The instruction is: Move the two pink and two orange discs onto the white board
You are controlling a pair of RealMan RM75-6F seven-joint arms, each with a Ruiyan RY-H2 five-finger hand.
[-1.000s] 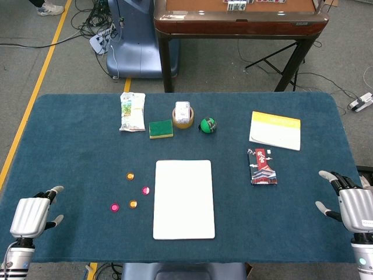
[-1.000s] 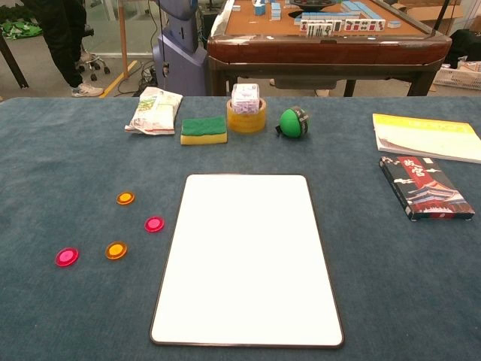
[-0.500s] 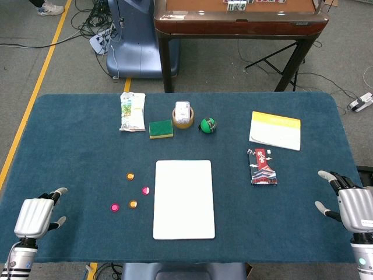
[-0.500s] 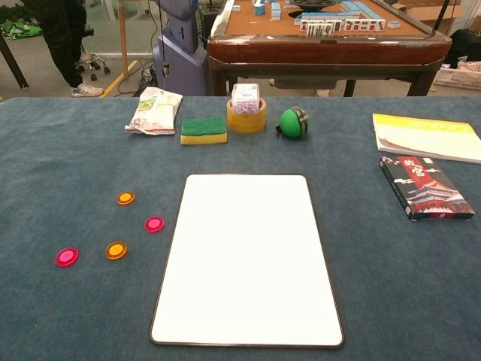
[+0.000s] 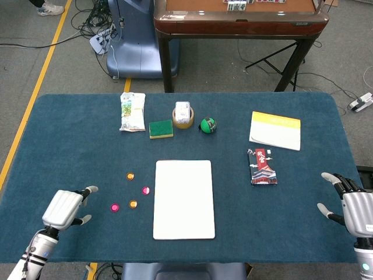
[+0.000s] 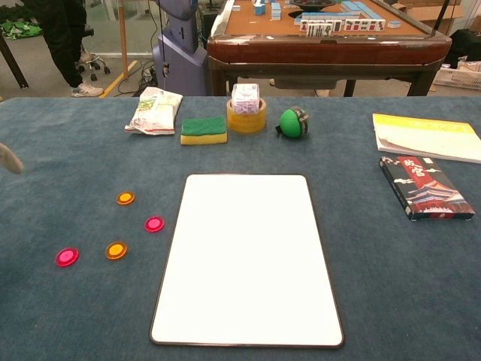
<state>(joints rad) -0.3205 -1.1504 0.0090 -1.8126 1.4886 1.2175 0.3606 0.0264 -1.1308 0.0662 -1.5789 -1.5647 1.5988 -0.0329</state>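
Four small round translucent discs are lying on the dark blue felt table (image 5: 70,134), just left of the white rectangular board (image 5: 183,199) and apart from it: the upper orange disc (image 5: 130,175), the near orange disc (image 5: 133,204), the pink disc by the board (image 5: 145,190) and the left pink disc (image 5: 115,207). None is touching the board.

The left hand (image 5: 65,209) is hovering near the table's front left, a little left of the left pink disc, its fingers apart and gripping nothing. The right hand (image 5: 354,207) is sitting at the front right edge, fingers likewise spread and empty.

Along the far side a white and green snack packet (image 5: 132,111), a green and yellow sponge (image 5: 161,129), a roll of tan tape (image 5: 183,119) with a small white box standing in it, and a green ball (image 5: 207,125) are lining up. To the right, a yellow and white booklet (image 5: 275,130) is lying flat, and a dark pack (image 6: 425,187) beside it is showing white Chinese characters and a painted palace; the other writing is too small to read.
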